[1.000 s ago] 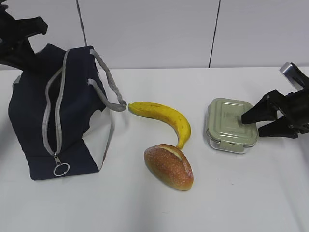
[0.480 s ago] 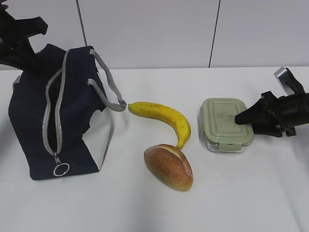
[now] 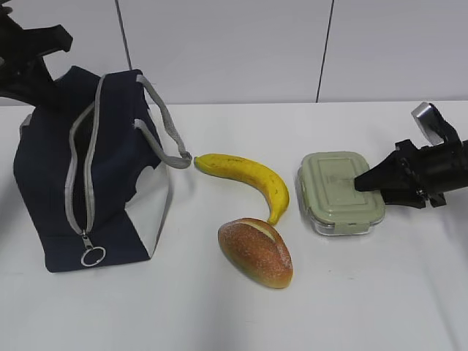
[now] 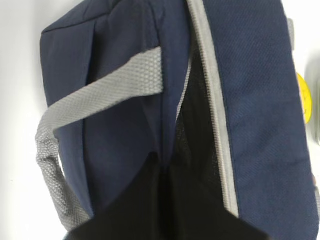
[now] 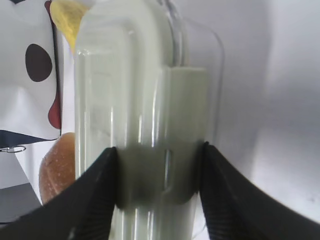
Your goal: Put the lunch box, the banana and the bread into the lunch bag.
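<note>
The navy lunch bag (image 3: 110, 168) stands at the left with its grey zipper open. My left gripper (image 3: 29, 69) is at the bag's far top end; in the left wrist view it (image 4: 162, 167) is shut on the bag's fabric (image 4: 255, 100) beside the open slit. The yellow banana (image 3: 248, 174) lies in the middle and the bread roll (image 3: 256, 252) just in front of it. My right gripper (image 3: 363, 183) is shut on the right end of the green-lidded lunch box (image 3: 336, 191). In the right wrist view its fingers (image 5: 159, 165) clamp the lid clip of the box (image 5: 130, 90).
All items rest on a white table (image 3: 234, 322) with a white panelled wall behind. The bag's ring zipper pull (image 3: 93, 256) hangs at its near end. A grey handle (image 3: 164, 124) droops toward the banana's tip. The lunch box sits close to the banana's right end.
My right gripper went from open beside the lunch box to shut on its right end. It has since moved the box a little to the left, toward the banana. The left arm and the bag stay still.
</note>
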Motion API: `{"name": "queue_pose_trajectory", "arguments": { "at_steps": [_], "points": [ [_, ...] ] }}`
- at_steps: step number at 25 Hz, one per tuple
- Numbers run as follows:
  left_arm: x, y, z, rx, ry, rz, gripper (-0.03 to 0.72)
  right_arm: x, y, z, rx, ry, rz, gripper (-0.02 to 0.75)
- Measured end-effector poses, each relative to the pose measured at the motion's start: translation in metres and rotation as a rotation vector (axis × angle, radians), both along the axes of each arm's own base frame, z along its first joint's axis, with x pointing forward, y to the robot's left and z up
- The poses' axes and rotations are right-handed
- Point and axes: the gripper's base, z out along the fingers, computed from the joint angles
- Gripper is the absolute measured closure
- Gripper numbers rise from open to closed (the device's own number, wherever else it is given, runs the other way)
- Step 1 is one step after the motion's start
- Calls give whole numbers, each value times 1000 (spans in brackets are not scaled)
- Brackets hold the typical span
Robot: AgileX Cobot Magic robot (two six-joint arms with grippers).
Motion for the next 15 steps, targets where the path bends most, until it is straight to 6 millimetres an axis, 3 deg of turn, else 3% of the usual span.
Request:
{"name": "queue_pose_trajectory", "arguments": {
  "at_steps": [8,15],
  "points": [
    [1,-5,3,-69,-12,14,691,17,-3,24,9,-35,-11,388],
    [2,-8,5,-118,-21,25,691,35,14,83,12,-88,-37,388]
  ]
}}
